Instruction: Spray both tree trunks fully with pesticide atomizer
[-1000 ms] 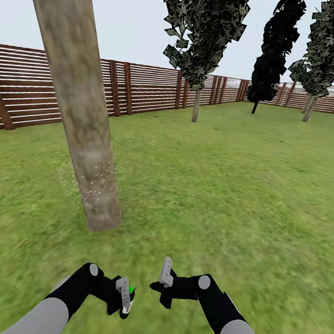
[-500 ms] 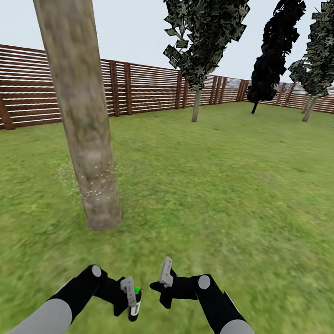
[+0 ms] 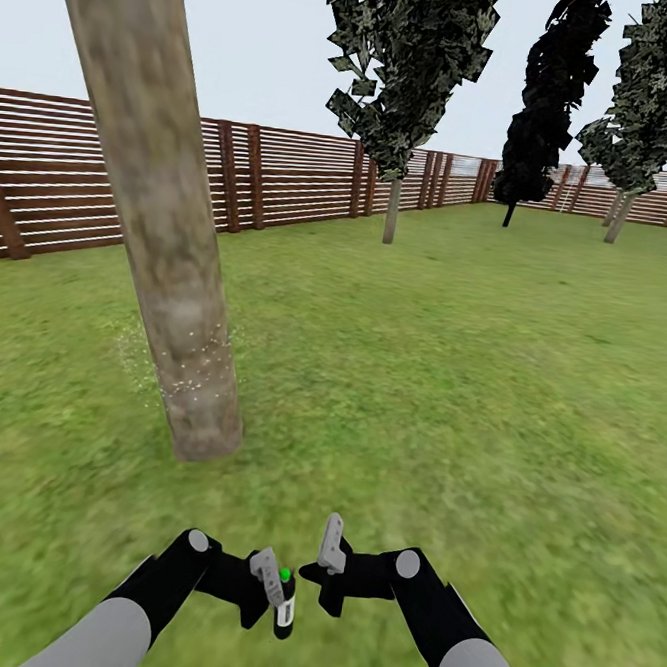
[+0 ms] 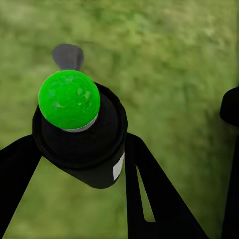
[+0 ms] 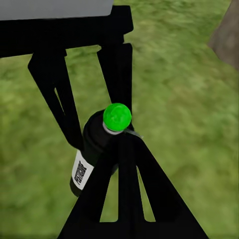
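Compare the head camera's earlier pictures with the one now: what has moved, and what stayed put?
The left gripper, shut on the small dark bottle with a bright green top, has swung inward toward the right gripper; the bottle now hangs further right and further into sight. The right gripper, the thick pale grey-brown tree trunk with its white speckles, the brown slatted wooden fence and the green lawn stayed as they were.

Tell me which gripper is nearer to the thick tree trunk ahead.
Left. The left gripper, shut on the pesticide atomizer, sits below and slightly right of the tree trunk base. The right gripper is further right, across the grass.
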Controlling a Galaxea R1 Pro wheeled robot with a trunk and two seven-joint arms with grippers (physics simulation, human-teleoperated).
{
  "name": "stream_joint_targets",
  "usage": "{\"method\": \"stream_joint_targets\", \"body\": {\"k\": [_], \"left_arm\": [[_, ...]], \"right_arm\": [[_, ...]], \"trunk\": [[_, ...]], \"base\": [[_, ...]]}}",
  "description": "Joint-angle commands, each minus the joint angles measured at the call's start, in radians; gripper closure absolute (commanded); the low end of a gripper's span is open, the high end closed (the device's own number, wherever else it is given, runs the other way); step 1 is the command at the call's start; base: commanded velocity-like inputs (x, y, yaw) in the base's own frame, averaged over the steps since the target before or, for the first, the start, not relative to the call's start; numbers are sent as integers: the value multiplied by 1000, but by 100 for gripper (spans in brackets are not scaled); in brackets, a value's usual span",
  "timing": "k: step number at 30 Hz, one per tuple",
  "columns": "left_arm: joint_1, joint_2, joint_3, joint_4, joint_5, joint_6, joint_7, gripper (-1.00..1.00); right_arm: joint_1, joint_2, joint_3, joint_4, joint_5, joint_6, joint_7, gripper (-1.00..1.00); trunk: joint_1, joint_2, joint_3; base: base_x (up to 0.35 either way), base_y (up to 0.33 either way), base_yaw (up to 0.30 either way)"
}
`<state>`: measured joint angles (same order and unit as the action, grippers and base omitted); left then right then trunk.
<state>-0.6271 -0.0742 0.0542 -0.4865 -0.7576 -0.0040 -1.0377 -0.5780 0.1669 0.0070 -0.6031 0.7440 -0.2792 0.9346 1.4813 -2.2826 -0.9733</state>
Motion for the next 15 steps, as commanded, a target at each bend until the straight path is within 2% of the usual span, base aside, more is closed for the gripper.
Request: {"method": "stream_joint_targets", "body": {"k": [1,4,6,12,15], "left_arm": [[0,-1,6,-1,-6,-1,-6,100],[0,-1,8,-1,-5,-2,-16,100],[0,-1,8,-1,-4,-4,-45,100],[0,-1,10,-1,-2,-5,-53,100],[0,-1,7,-1,43,-5,-54,100]], "right_arm": [[0,0,-1,-1,8,-5,1,100],[0,0,-1,-1,8,-5,1,100],[0,0,-1,-1,9,-5,1,100],[0,0,-1,-1,9,-5,0,100],[0,-1,-1,-1,9,-5,0,100]], "trunk": [[0,0,-1],[0,0,-1],[0,0,-1],[0,0,-1],[0,0,-1]], "base": [[0,0,0],[0,0,0],[0,0,0],[0,0,0],[0,0,0]]}}
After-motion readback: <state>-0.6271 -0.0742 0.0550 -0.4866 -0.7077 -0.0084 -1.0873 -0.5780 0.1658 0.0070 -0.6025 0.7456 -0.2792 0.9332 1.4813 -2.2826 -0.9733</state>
